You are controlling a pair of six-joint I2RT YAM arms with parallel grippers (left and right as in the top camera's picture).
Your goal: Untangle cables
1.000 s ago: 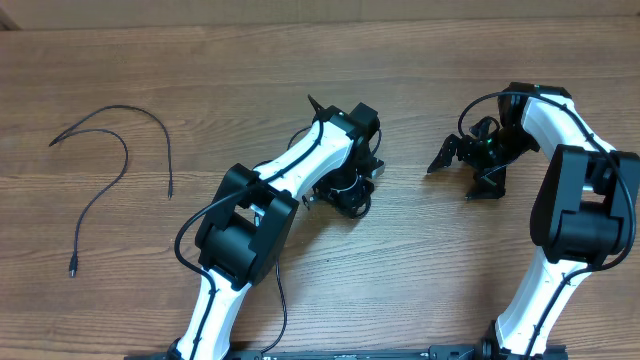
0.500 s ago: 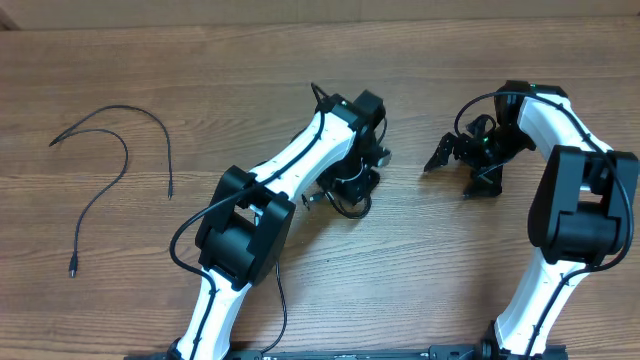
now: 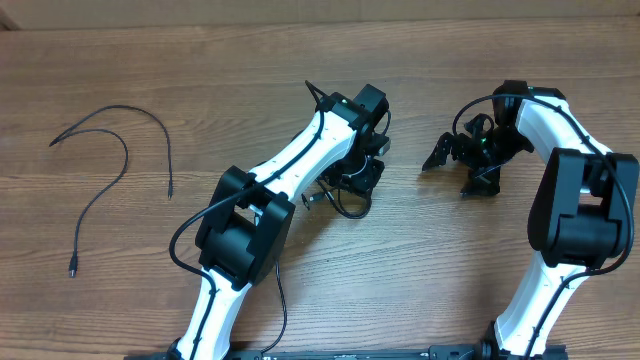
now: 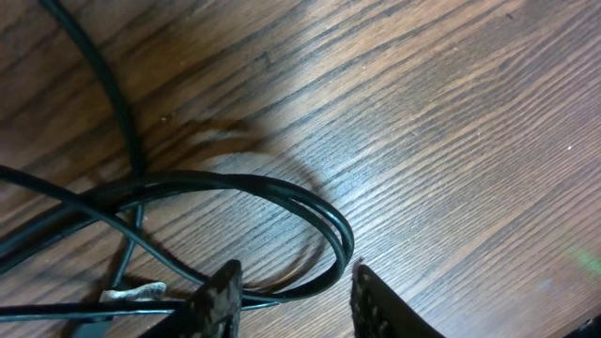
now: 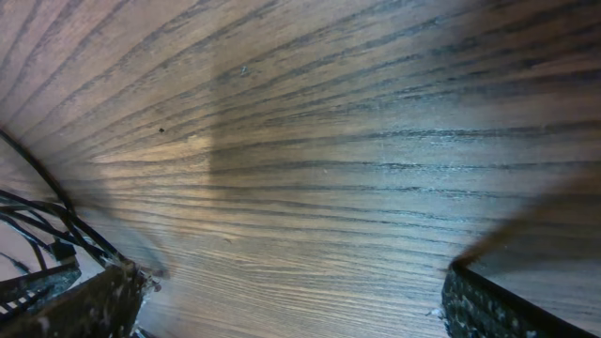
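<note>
- The knotted bundle of thin black cords lies at the centre of the table, directly under the left claw. One loose strand, bent back on itself, lies well apart at the left of the overhead frame, already free of the knot.
- In the left wrist view the left claw is released. Its fingertips stand apart at the bottom edge, straddling the lower run of a doubled loop without pinching it. A pale plug tip shows at lower left.
- The right claw hovers right of centre, spread wide and empty. Its wrist view shows bare wood between the fingers, with part of the bundle at lower left.
- The step in hand appears to be taking a fresh hold on one strand of the bundle to draw it out.
- To do it well, the left claw should close on a single cord, not both runs of the doubled loop. Clamping the pair would likely drag the whole knot along.
- The right claw is best brought in to pin the rest of the bundle, so the pull separates rather than tightens.
- Pulling low and slowly toward bare wood should let a plug end slip through. A snagged plug is the likely trouble.
</note>
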